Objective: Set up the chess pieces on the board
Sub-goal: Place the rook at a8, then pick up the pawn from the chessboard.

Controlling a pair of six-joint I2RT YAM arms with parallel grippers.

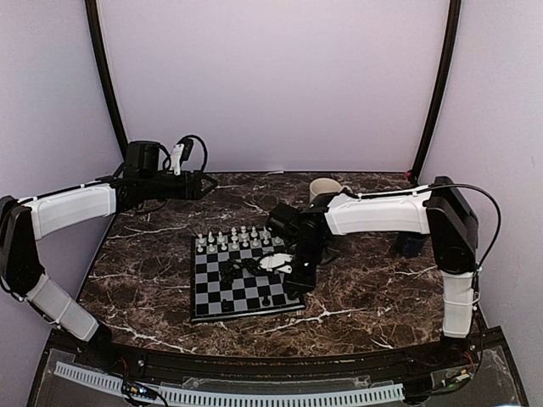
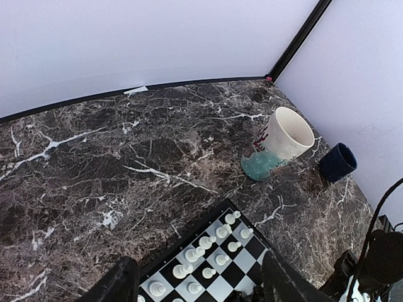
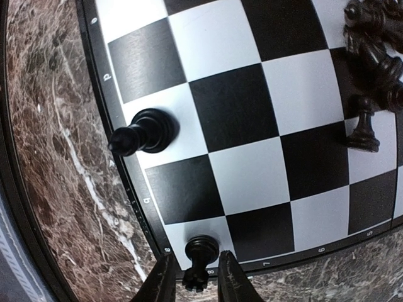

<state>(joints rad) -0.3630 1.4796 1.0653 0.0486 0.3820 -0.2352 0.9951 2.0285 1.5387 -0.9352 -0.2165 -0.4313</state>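
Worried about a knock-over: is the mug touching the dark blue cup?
Apart. The left wrist view shows bare marble between the mug and the dark blue cup.

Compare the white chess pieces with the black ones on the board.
The white pieces stand upright in two tidy rows along the far edge; most black pieces lie in a jumbled heap mid-board. White ones are grouped together, while a few black ones stand apart by the near edge. Both sets are on the board.

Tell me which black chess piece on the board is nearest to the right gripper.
The small black piece on the corner square, standing upright between the fingers of the right gripper. The other black pieces stand along the near edge or lie farther up the board.
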